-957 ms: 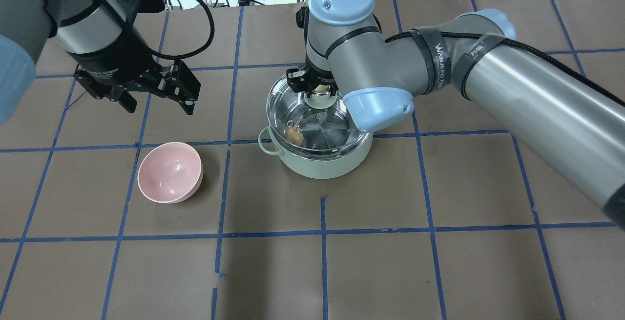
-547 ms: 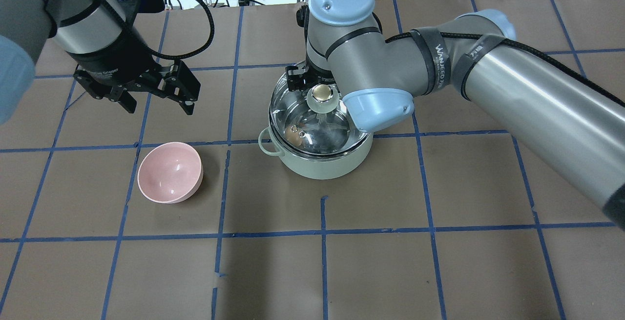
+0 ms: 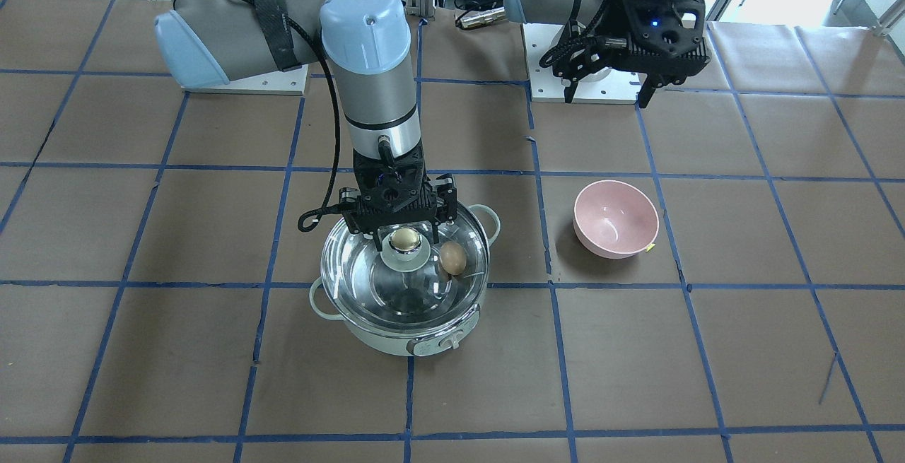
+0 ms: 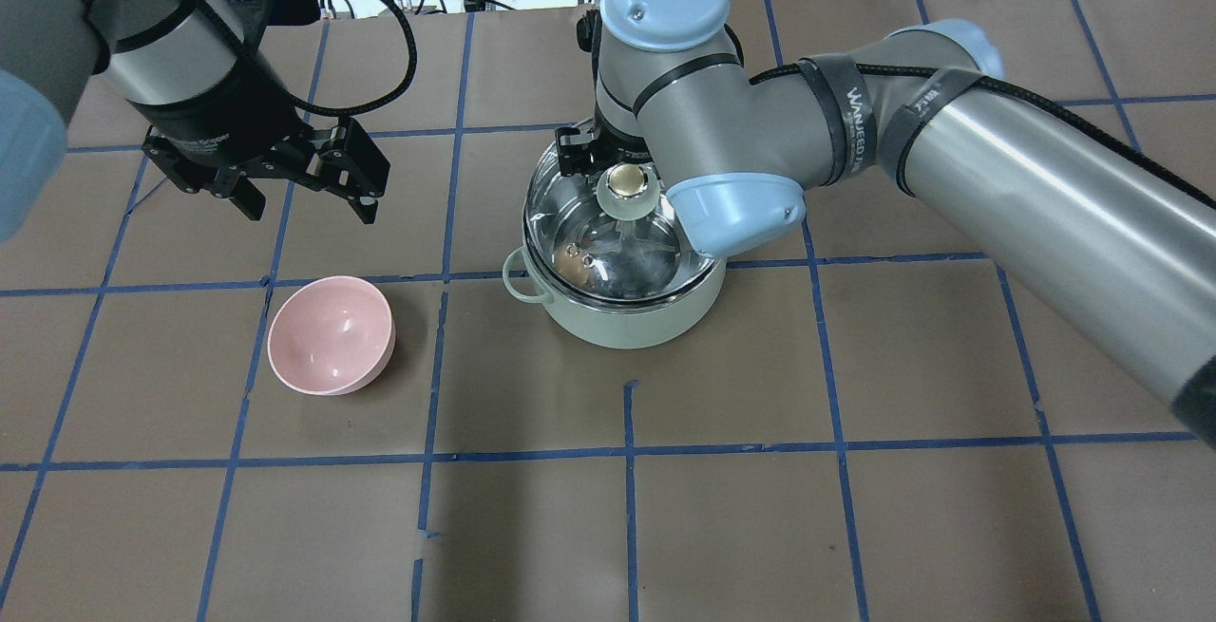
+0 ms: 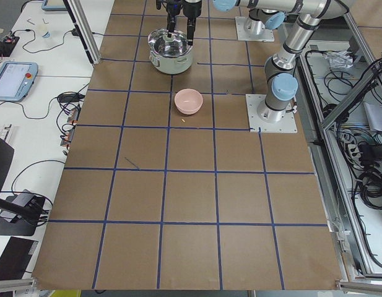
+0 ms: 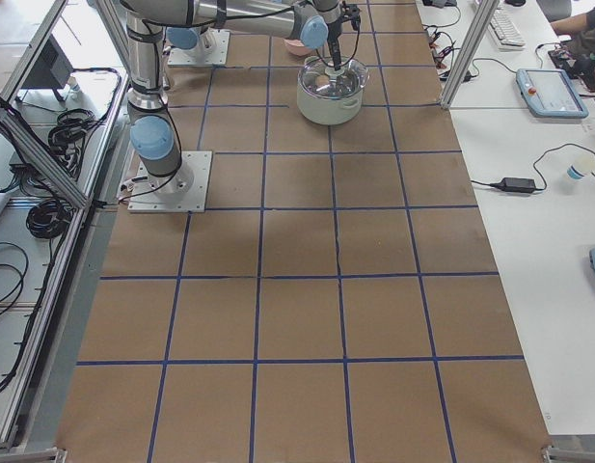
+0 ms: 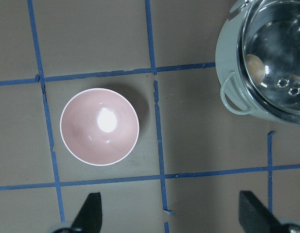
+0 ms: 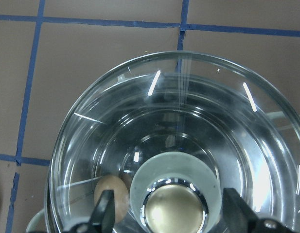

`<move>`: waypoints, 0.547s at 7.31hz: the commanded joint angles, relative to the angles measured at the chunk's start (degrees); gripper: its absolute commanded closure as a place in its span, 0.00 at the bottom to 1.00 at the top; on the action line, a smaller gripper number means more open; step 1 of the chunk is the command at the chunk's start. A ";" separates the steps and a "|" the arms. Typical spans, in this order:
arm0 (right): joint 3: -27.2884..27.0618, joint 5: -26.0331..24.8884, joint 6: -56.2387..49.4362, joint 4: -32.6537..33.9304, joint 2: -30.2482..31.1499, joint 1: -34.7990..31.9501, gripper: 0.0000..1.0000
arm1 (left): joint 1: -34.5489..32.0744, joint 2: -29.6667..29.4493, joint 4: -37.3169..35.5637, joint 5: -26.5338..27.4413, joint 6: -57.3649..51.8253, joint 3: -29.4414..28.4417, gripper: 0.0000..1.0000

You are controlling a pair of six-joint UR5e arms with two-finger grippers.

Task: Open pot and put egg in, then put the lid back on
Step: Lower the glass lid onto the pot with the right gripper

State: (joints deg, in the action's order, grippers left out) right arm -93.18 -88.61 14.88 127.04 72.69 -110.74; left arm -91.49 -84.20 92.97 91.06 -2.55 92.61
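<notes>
The lid (image 4: 570, 209) looks seated on the pot (image 4: 627, 326), with the egg (image 4: 570, 264) inside at 8 o'clock seen from overhead, so the closing step seems finished. The right pincer (image 8: 170, 206) stands wide astride the knob (image 4: 627, 181), and the left pincer (image 7: 171, 211), also wide, hangs well apart. The next move calls for a straight lift clear.

Robotics lab, two-arm work cell

Two industrial robot arms (image 5: 293, 49) stand bolted through steel base plates (image 5: 290, 125) to a large table (image 5: 191, 204) covered in brown sheet and marked with a blue tape grid (image 5: 178, 171); aluminium frame rails (image 6: 37, 147) edge it, loose cables (image 5: 370, 164) trail alongside, and a teach pendant (image 5: 14, 79) lies on a white side bench (image 6: 528, 241)
</notes>
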 commanded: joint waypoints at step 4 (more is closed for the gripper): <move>0.27 -1.22 -2.48 4.54 0.08 4.38 0.19 | 0.00 0.00 0.02 0.00 0.00 0.03 0.00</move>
State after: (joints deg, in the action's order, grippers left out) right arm -93.27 -89.69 13.05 131.62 72.62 -107.35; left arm -91.50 -84.20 92.99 91.05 -2.55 92.64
